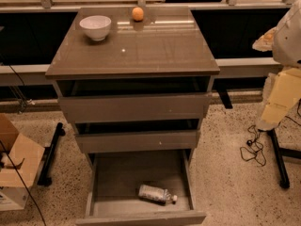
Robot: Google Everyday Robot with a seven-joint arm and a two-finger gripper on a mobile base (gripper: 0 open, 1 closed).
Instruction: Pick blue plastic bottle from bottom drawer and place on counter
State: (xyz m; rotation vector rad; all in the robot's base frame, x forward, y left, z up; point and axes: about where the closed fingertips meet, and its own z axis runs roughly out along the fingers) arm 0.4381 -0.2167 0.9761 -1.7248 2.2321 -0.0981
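The blue plastic bottle (155, 194) lies on its side in the open bottom drawer (117, 182), near the front right, with its small white cap pointing right. The two drawers above it are only slightly open. The counter (141, 46) is the glossy grey-brown top of the cabinet. Part of my arm (284, 55) shows at the right edge, white and cream, well to the right of the cabinet. My gripper is in view there, open.
A white bowl (95, 27) stands at the counter's back left and a small orange ball (137, 13) at its back middle. A cardboard box (14, 166) sits on the floor at left. A black stand and cables (275, 154) are on the floor at right.
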